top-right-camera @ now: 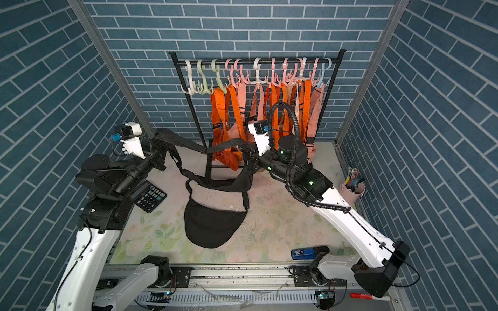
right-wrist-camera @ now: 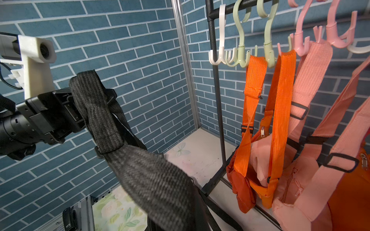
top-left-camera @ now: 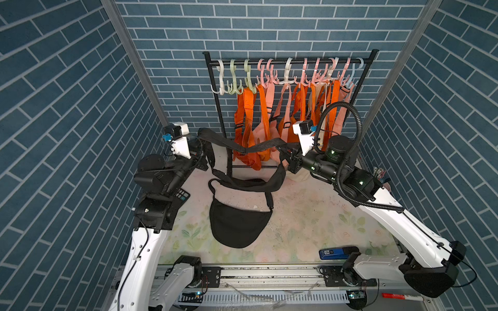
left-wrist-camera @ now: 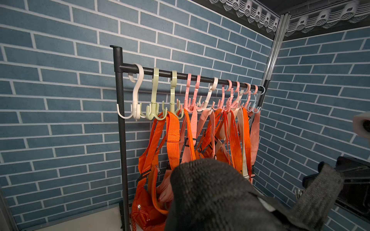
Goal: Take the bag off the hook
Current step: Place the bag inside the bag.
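The black strap [right-wrist-camera: 144, 176] is seen closest, filling the foreground of both wrist views. It is stretched between the two arms, clamped in the left fingers [right-wrist-camera: 69, 109] on one side and gripped tight by the right fingers [top-left-camera: 287, 155] on the other. The bag [top-left-camera: 237, 223] itself is laid flat on the desk [top-left-camera: 310, 215], in front of the rack [top-left-camera: 288, 62] and off every hook [top-left-camera: 219, 78]. On the rack, orange and pink bags [top-left-camera: 248, 121] are hung in a row.

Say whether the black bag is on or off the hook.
Off: strap held between left hand and right hand, clear of the hooks.
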{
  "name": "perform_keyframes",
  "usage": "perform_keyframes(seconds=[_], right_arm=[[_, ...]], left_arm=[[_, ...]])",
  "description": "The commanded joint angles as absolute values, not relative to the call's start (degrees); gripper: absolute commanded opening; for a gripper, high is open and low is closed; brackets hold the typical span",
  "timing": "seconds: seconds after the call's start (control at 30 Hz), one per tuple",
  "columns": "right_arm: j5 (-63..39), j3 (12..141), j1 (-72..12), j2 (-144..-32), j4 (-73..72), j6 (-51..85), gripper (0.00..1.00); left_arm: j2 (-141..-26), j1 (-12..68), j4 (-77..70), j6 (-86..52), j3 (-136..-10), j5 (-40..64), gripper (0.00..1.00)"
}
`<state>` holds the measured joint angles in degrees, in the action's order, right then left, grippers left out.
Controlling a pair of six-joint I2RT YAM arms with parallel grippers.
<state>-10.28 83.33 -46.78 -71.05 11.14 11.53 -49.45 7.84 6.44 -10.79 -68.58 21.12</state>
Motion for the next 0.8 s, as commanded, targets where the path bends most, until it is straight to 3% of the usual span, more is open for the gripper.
perform_keyframes(seconds=[0.0,0.33,0.77], right_arm=[[-6.9,81.5,-48.7,-68.5,12.8,10.0,0.0],[0.8,78.2,-57.7,-66.3,14.6,9.0,0.0],[21.4,74.3,-76.0,-66.8,11.0,2.1,0.0]], left_arm=[[-46.3,7.6,9.8,-8.9,-67.5,20.0,0.0],[-36.9,7.7,17.0,-7.2,-63.9,17.0,0.0],[-22.4,7.6,27.5,-5.8,-58.6,15.7,0.0]])
